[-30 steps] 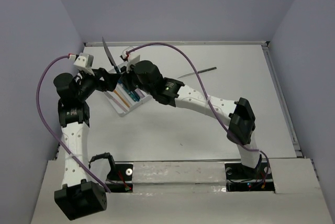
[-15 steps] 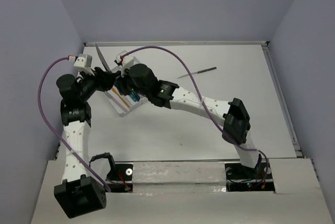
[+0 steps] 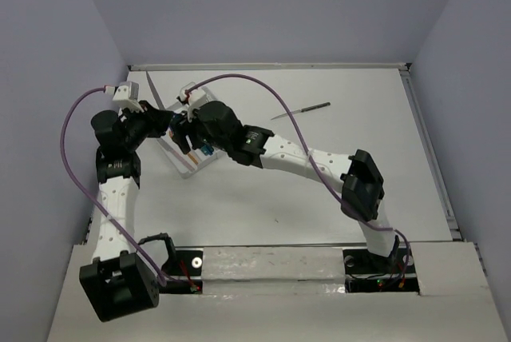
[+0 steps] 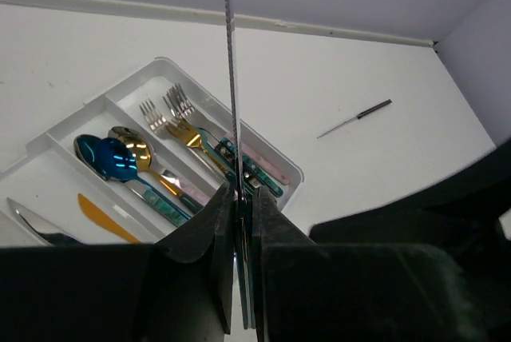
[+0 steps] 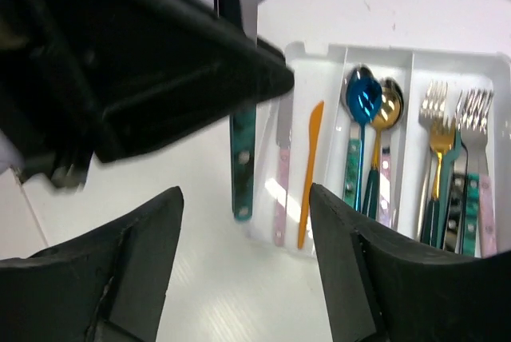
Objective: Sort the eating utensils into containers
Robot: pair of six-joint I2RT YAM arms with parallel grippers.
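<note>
Both arms have shifted only slightly over the last second, and the knife [image 4: 230, 78] held by the left gripper [image 4: 242, 198] now stands a little lower and further left in the top view. From where I stand, that left gripper is pinched tight on the knife, blade pointing up and away towards the back wall and the teal handle [image 5: 242, 158] hanging below the fingers. In the right wrist view the handle's end sits right by the tray's outer wall on the knife side, though I can't tell whether it touches. The right gripper [image 5: 243, 234] is spread wide with nothing between its fingers, hovering just beside the left one above the near end of the tray. The clear tray lies at an angle in the far left part of the white table [image 3: 319, 198]. Its three long compartments are already stocked: forks [image 4: 180, 118] in one outer slot, a blue spoon and a gold one [image 4: 120, 154] in the middle, and an orange knife [image 4: 100, 210] with a pink-handled knife [image 5: 281, 182] in the other outer slot. One more slim dark-handled knife [image 3: 300, 110] lies alone on the table, well apart to the right of the tray.
</note>
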